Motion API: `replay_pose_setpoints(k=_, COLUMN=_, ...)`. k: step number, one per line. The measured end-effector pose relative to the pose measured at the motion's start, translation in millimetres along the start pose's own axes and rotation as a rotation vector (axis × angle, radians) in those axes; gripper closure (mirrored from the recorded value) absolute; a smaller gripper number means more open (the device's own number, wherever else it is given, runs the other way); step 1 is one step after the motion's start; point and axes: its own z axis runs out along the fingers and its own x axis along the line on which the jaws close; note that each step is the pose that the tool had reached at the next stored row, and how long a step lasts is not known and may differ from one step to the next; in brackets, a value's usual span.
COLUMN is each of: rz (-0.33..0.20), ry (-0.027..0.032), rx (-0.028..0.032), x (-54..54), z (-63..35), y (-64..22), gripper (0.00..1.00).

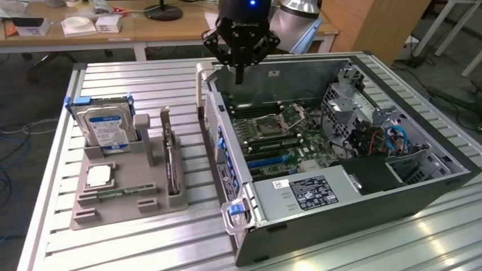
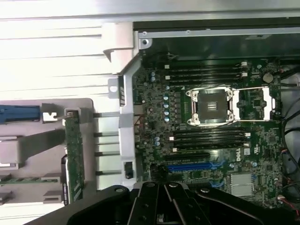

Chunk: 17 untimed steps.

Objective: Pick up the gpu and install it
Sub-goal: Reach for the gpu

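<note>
The gripper [image 1: 239, 78] hangs over the far corner of the open computer case [image 1: 362, 186], above the case wall, and touches nothing. Its jaws are pressed shut with nothing between them. The gpu [image 1: 171, 161] is not in the case. It stands on its thin edge in a slot of the grey holder [image 1: 128, 210], which lies on the ribbed metal surface [image 1: 135, 79] on the exterior view's left, well apart from the gripper. In the wrist view, the gpu [image 2: 74, 154] shows as a narrow green strip beside the case, and the gripper [image 2: 164, 190] is a black shape low in the picture. The side wall of the case [image 1: 214, 135] stands between the gpu and the green main board [image 1: 290, 138]. On that board are a square metal socket [image 1: 283, 119] and a long blue slot [image 1: 271, 160]. A grey box with a black label [image 1: 316, 192] sits at the near end of the case, and blue and red wires [image 1: 391, 138] curl on the exterior view's right. In the same grey holder, a hard drive [image 1: 105, 127] with a blue and white label stands upright at the far end. A flat silver chip [image 1: 99, 176] lies near it, and a small green memory stick [image 1: 121, 192] lies just beside the chip.
</note>
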Motion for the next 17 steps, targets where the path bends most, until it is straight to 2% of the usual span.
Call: replay_pose_setpoints(k=17, rz=0.000, ry=0.0000, rx=0.0000, x=77.0, z=-2.1, y=-5.9, gripper=0.90)
